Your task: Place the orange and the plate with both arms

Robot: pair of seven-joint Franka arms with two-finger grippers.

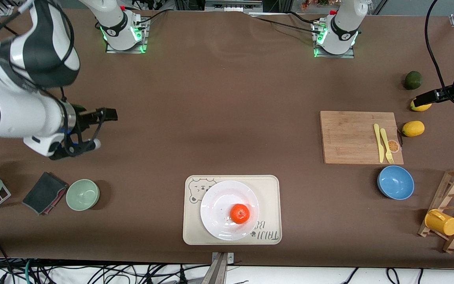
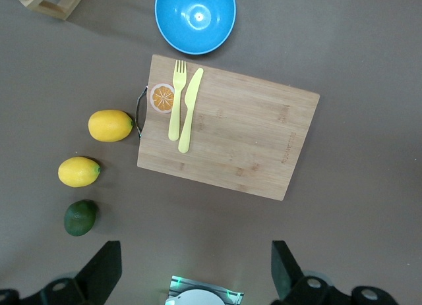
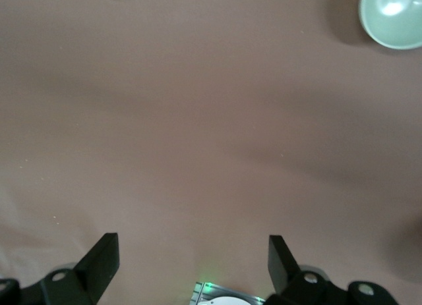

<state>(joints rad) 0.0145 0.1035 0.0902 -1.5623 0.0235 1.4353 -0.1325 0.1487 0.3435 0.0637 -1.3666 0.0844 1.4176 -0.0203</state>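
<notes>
Right gripper [image 1: 103, 128] raised at its table end, jaws open, left gripper [image 2: 194, 269] likewise

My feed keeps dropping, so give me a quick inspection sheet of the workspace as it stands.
Surface: brown table, no spills seen.
Job's things: orange sits on the white plate; plate rests on the bear-print tray.
Clutter: cutting board carrying a yellow knife and fork; two lemons and a dark green fruit beside it; blue bowl; green bowl; yellow mug on a wooden rack.
Hands: left hand open over the table by the lemons; right hand open over bare table.
Cables: along the table's edges only.
Surroundings: metal frames and equipment behind the table.
</notes>
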